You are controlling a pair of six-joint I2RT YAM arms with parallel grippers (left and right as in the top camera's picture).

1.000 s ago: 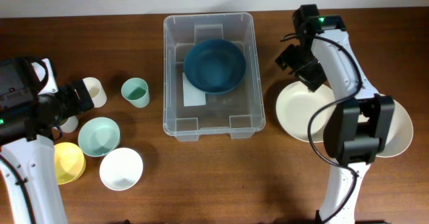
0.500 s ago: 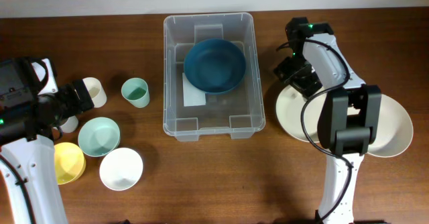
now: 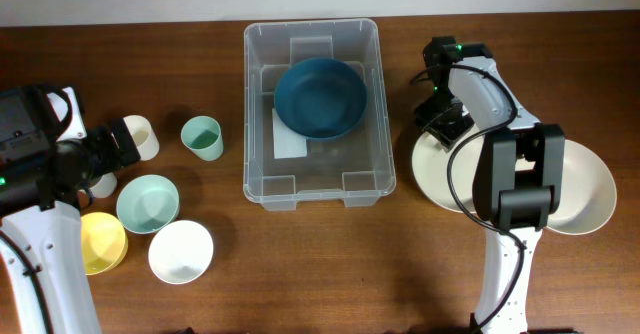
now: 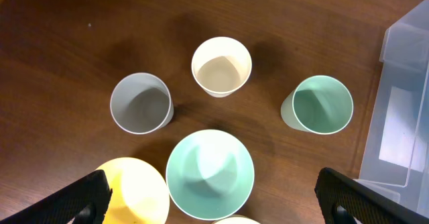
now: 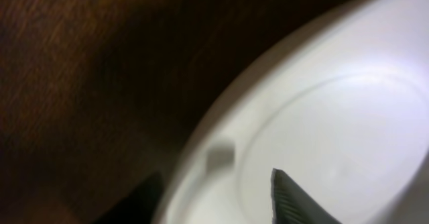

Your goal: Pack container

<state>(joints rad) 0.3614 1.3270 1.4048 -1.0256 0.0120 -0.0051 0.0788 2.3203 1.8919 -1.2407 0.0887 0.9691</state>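
Right gripper [image 5: 216, 177]: jaws apart, straddling the rim of the cream bowl [image 5: 335, 117].
Left gripper [image 4: 213, 178]: fingers spread wide, hovering above the teal bowl [image 4: 201, 157].
Container [image 3: 250, 114]: between both grippers, nearer the right one, with the blue bowl [image 3: 320, 97] inside.

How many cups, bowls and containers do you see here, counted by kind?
Cups: 3 (grey cup, cream cup, green cup)
Bowls: 6 (blue bowl, mint bowl, yellow bowl, small white bowl, large white bowl, second large white bowl)
Container: 1
Total: 10
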